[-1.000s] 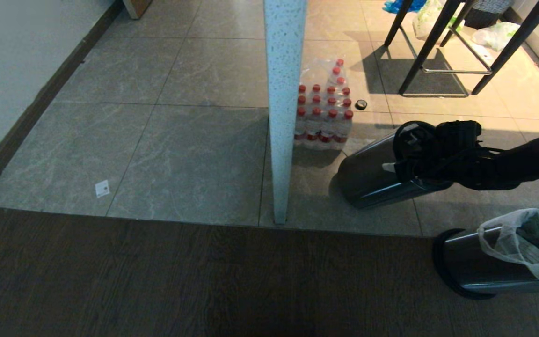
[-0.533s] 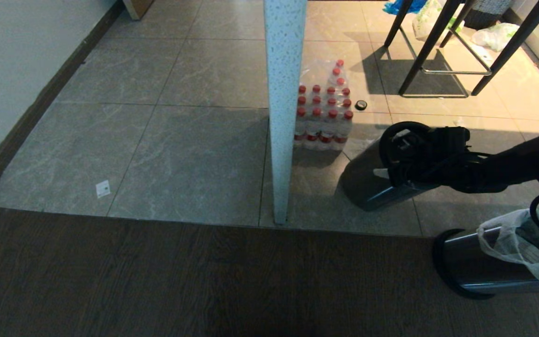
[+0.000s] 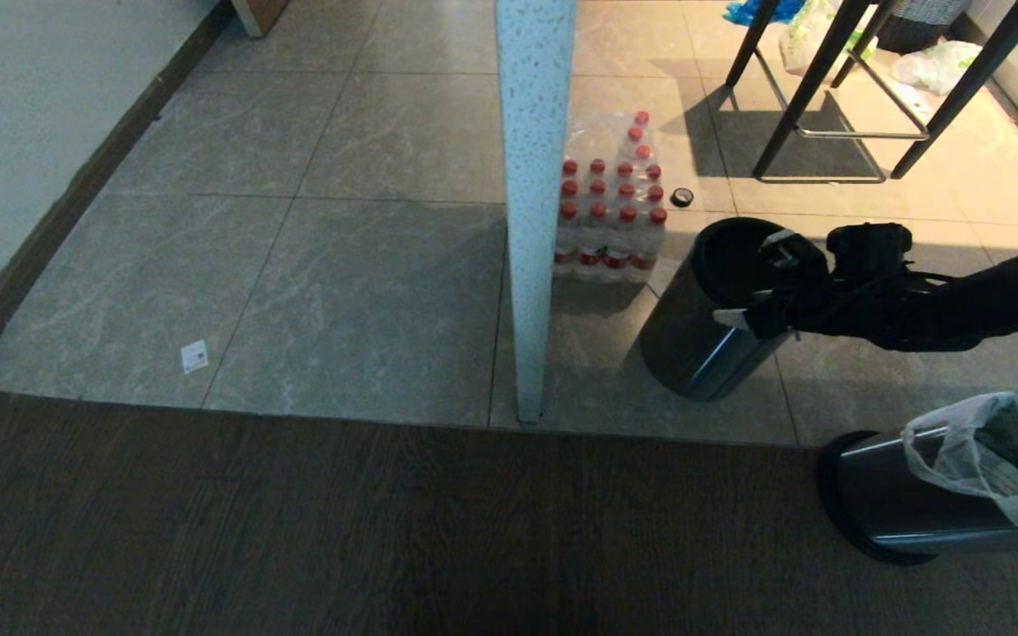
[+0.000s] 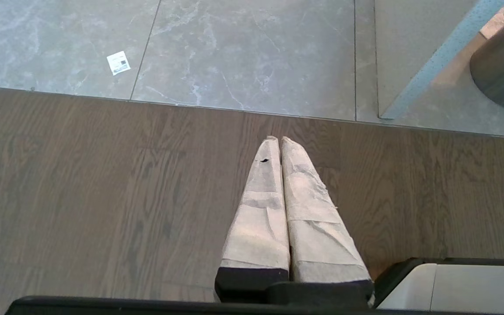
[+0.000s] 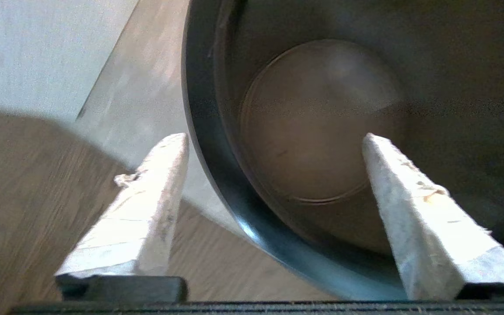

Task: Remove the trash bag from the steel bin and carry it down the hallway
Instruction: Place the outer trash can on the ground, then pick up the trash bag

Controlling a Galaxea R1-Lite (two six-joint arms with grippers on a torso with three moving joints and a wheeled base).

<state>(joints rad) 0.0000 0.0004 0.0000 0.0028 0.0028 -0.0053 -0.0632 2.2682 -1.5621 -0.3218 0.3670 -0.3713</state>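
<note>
The steel bin (image 3: 710, 309) stands on the tiles beside the bottle pack (image 3: 612, 212). A second bin (image 3: 893, 508) at lower right holds the trash bag (image 3: 977, 464). The right gripper (image 3: 761, 283) straddles the first bin's rim, fingers apart. The left gripper (image 4: 277, 144) hangs closed over wood flooring.

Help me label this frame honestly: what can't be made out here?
Trash bag, head view: cut off by the right edge; contents unclear.
Steel bin holding it: mouth cut off there too.
Floor sticker, head view: too small to read.
Left gripper: outside the head view.
</note>
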